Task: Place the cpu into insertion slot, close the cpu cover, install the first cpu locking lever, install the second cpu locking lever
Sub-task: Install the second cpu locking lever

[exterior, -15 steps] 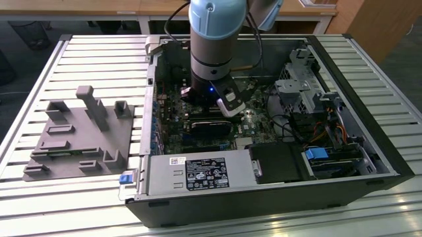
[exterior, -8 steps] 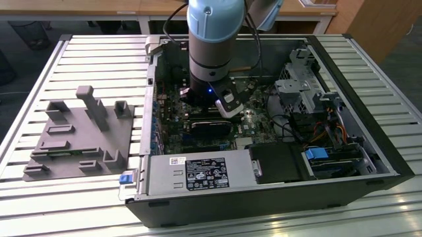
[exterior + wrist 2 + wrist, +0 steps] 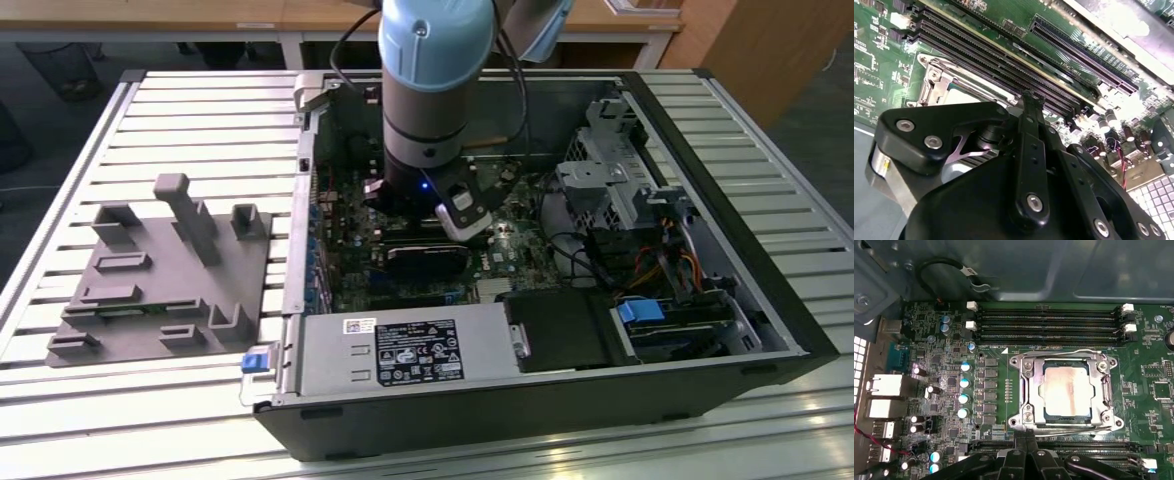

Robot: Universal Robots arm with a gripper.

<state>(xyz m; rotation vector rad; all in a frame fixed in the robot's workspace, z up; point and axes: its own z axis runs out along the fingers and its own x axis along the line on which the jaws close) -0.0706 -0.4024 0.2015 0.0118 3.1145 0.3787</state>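
A robot arm's end effector (image 3: 1026, 440) hovers low inside an open computer case, its black fingers drawn together to a narrow tip with nothing between them, poised at the near edge of the insertion slot (image 3: 1024, 390) on the green motherboard. Just beyond that tip, the cpu (image 3: 1065, 391) already lies seated in the socket, its dull silver-grey top showing a faint coppery sheen, square and flat in the opening. The cpu cover (image 3: 1104, 390), a thin bright metal frame with a cut-out centre, lies down flat around the chip, with screw heads at its corners. A thin wire locking lever (image 3: 1066, 426) runs along the socket edge nearest the fingers, and a second lever (image 3: 1064, 353) arcs along the far edge; whether either is fully hooked under its catch cannot be told. Judged from this, the work stands at the lever stage, and doing it well would mean pressing the slender wire squarely, keeping the tip off the chip's face and the cover's frame, and guiding it sideways under its latch without letting it spring back. Farther off, four long black memory slots (image 3: 1046, 325) run beyond the socket. In the exterior view, the arm (image 3: 424, 90) descends into the case (image 3: 787, 300), which rests on a slatted metal surface (image 3: 200, 110).
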